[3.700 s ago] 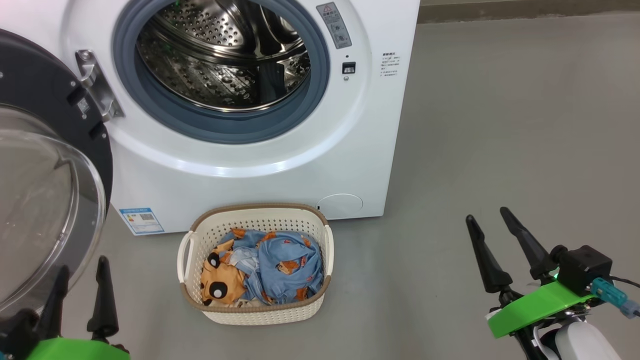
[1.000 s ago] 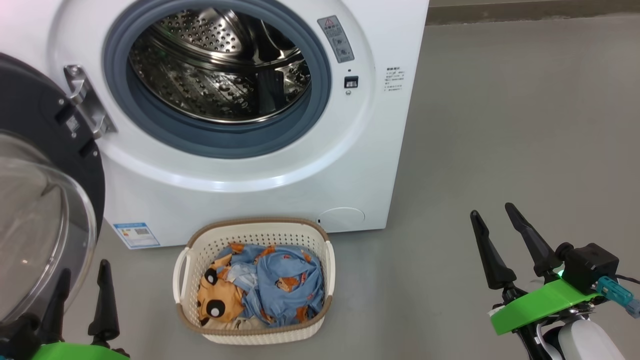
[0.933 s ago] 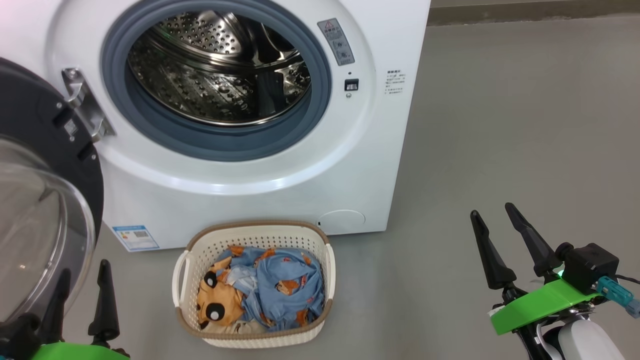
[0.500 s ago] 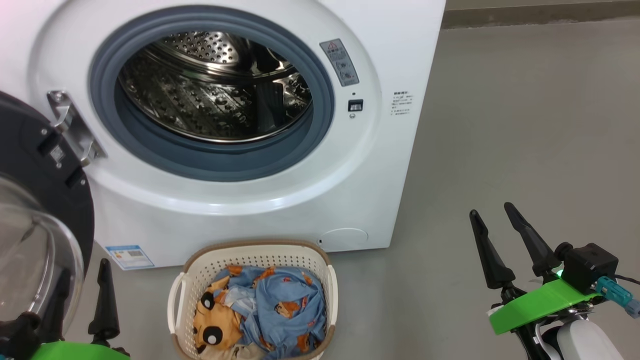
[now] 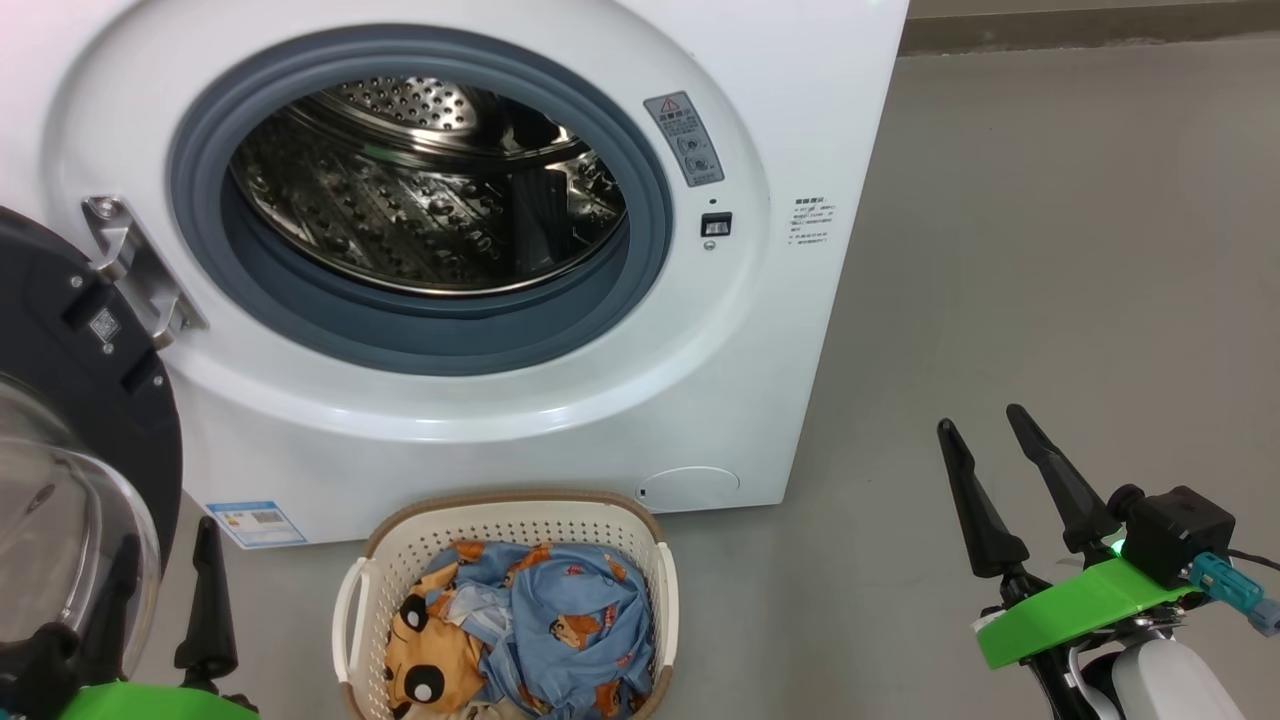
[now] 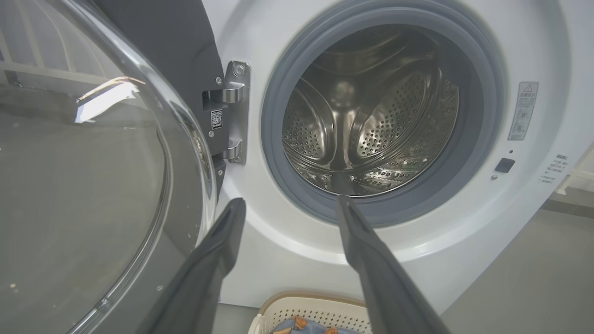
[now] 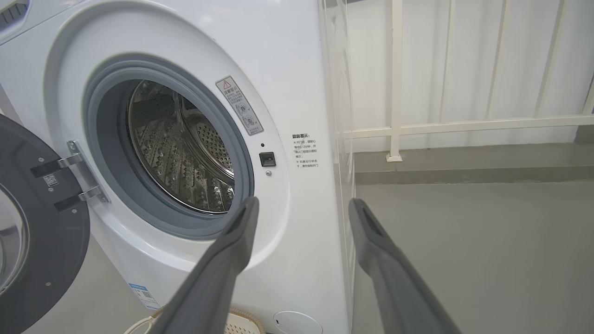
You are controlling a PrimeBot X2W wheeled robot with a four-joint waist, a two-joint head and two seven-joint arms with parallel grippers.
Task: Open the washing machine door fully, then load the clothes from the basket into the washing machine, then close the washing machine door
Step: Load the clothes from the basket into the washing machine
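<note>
Two grippers, both spread full width and holding nothing: your left gripper [image 5: 165, 540] sits low at the left of the head view, your right gripper [image 5: 978, 420] low at the right, fingers pointing toward the washing machine [image 5: 500, 455]. The washing machine door [image 5: 70, 370] hangs swung out to the left on its hinge [image 5: 130, 270], inner rim facing you. It reads as wide open, though you cannot tell if it is at its stop. Drum [image 5: 420, 200] bare, no fabric in it. Basket [image 5: 520, 497] on the floor just before the machine, under the opening, its near end cut off by the frame edge. Clothes [image 5: 560, 630] heaped inside; loading not yet begun. Key relation: the basket lies between your two grippers, inboard of each and roughly level with them, markedly closer to the left. Handles sit left and right, so its long axis probably runs across, parallel to the machine front; the heap shows no clear axis. Left arm has the shorter reach, but the porthole [image 5: 60, 540] bulges right beside its fingers. The right has open floor.
</note>
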